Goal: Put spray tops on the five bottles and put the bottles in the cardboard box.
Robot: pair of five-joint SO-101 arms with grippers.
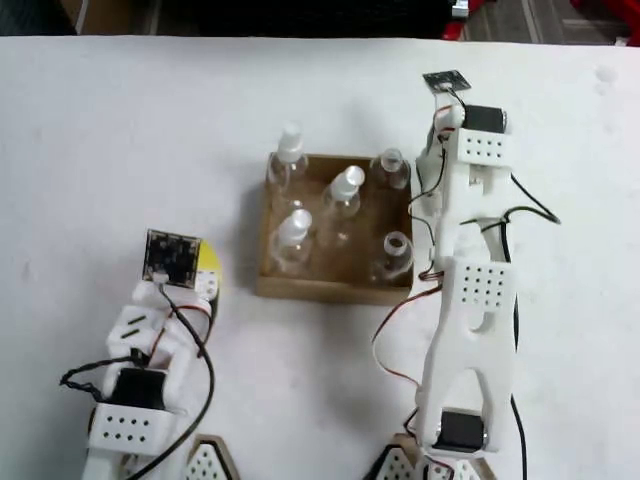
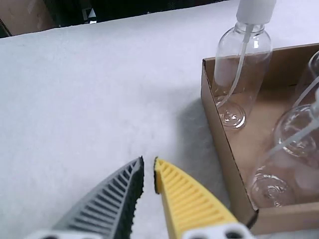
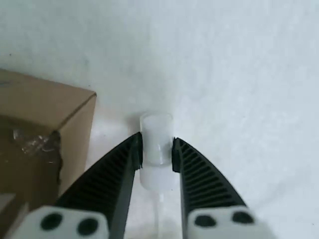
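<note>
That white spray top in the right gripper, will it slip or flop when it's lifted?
Probably light: the small white plastic spray top is pinched between the right gripper's black fingers. Its smooth round cap could slip or twist in that grip. The thin tube below looks bendy, so it may sway.

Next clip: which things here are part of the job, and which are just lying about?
Job: cardboard box; three capped bottles and two open bottles inside it; spray top held in the right gripper; left gripper, shut and empty.
Lying about: white table; brown object beyond its far edge.
</note>
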